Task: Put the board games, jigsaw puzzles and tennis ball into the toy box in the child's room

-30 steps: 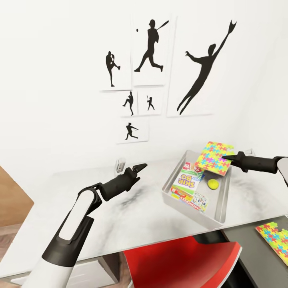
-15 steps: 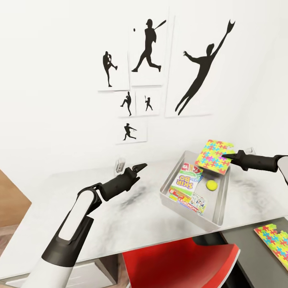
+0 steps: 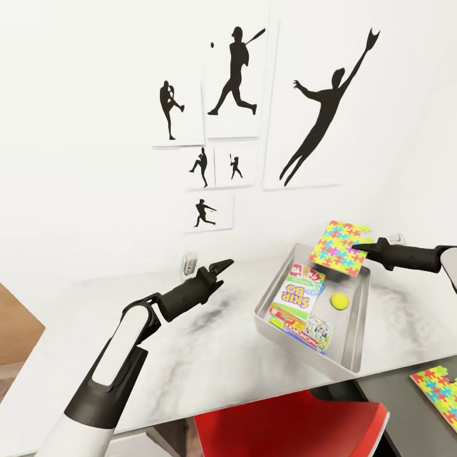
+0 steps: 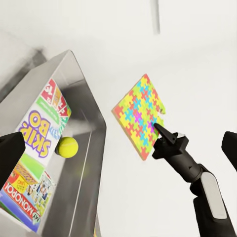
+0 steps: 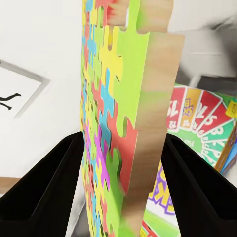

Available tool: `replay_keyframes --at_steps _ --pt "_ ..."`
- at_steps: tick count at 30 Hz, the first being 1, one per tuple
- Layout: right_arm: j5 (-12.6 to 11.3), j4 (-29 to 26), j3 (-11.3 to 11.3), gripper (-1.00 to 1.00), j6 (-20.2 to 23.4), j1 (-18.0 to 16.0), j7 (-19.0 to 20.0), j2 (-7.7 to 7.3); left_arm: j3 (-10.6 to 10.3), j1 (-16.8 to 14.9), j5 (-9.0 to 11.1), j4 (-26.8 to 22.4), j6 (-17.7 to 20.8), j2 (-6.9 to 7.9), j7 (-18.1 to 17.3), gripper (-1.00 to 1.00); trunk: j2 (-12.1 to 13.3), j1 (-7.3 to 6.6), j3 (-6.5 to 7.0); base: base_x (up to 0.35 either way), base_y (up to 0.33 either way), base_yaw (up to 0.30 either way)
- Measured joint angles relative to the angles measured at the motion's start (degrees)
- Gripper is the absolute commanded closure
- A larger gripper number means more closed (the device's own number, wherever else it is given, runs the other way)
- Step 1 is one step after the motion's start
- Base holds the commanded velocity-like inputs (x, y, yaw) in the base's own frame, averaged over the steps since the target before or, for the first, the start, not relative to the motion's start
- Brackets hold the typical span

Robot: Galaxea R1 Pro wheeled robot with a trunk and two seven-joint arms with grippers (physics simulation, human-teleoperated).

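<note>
A flat, multicoloured jigsaw puzzle board (image 3: 337,248) with a pale wooden edge is held in the air over the far end of the open grey metal toy box (image 3: 355,336), tilted steeply so its printed face looks toward the head camera. The right gripper (image 3: 357,247) is clamped on its right edge; in the right wrist view the 2 black fingers (image 5: 47,177) press against either face of the board (image 5: 116,128). The left wrist view shows the same board (image 4: 139,115) pinched by the black gripper tip (image 4: 159,129), clear of the box's rim (image 4: 91,106).

Inside the box lie a white and green Skip-Bo card game box (image 3: 299,292), a Monopoly board game box (image 3: 294,330) partly under it, another illustrated game box (image 3: 319,328) beside that, and a yellow-green tennis ball (image 3: 340,301) on the box floor, just beside the games.

The toy box rests on a white marbled table (image 3: 190,355). A 2nd multicoloured jigsaw puzzle (image 3: 439,387) lies flat on a dark surface at the right, well apart from the box. The left gripper (image 3: 225,264) hovers above the table left of the box, its fingers wide open and holding nothing. A red chair back (image 3: 292,425) sits below the table edge, and black baseball silhouette pictures (image 3: 235,82) hang on the white wall.
</note>
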Motion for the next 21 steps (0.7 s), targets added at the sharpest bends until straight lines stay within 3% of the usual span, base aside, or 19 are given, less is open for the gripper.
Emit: replay_keyframes --at_steps 6,16,21 --pt "-0.1 -3.8 -0.2 1.00 0.0 2.3 0.0 -0.01 0.0 0.0 0.0 0.0 0.0 0.00 -0.2 -1.00 0.0 0.00 0.00 0.002 0.000 0.000" --pt "-0.1 -3.1 0.0 1.00 0.0 3.0 -0.1 1.00 0.1 -0.1 0.3 -0.5 0.6 0.09 0.3 -1.00 0.0 0.00 0.00 0.000 0.000 0.000" --pt "0.1 -3.5 0.2 1.00 0.0 5.1 0.0 1.85 0.3 -0.1 0.6 -0.5 0.8 0.15 0.5 -1.00 0.0 0.00 0.00 0.000 0.000 0.000"
